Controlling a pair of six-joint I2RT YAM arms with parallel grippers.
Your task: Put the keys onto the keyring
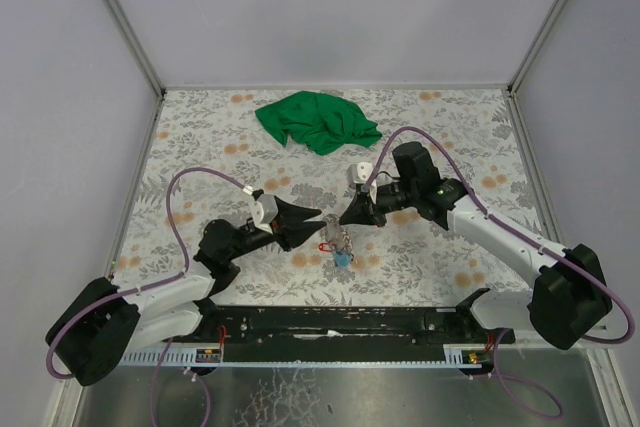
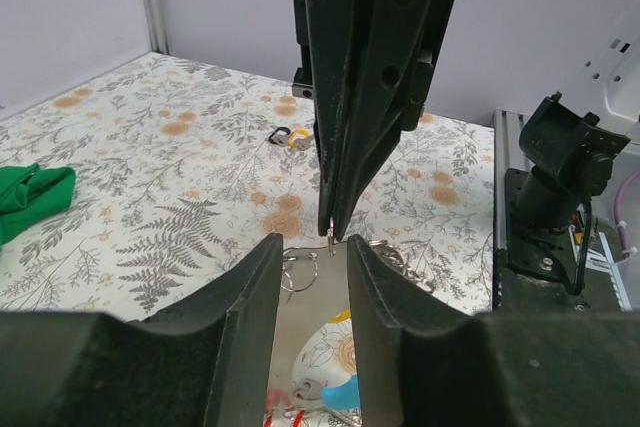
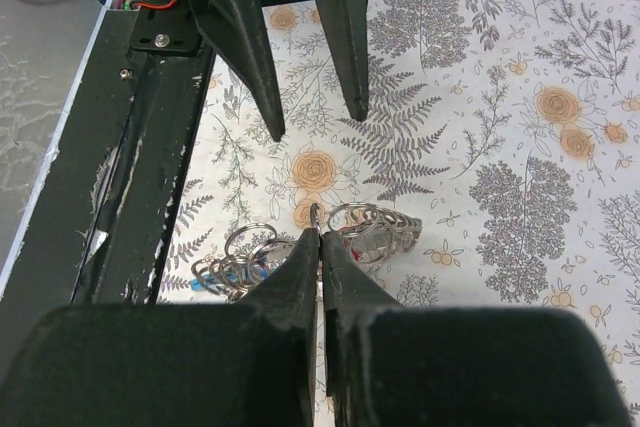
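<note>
At frame centre, well off the edges of the table (image 1: 200, 137), the thin grey keyring (image 1: 343, 239), with the keys (image 1: 341, 258) bunched beside it, was pinched by the closed right gripper (image 1: 345, 219), while the left gripper (image 1: 320, 227) was held open.

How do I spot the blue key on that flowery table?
On the flowery table, find where the left gripper and right gripper nearly meet. Below them lies a pile of silver rings; the blue key is at its front end, the only blue thing there.
</note>
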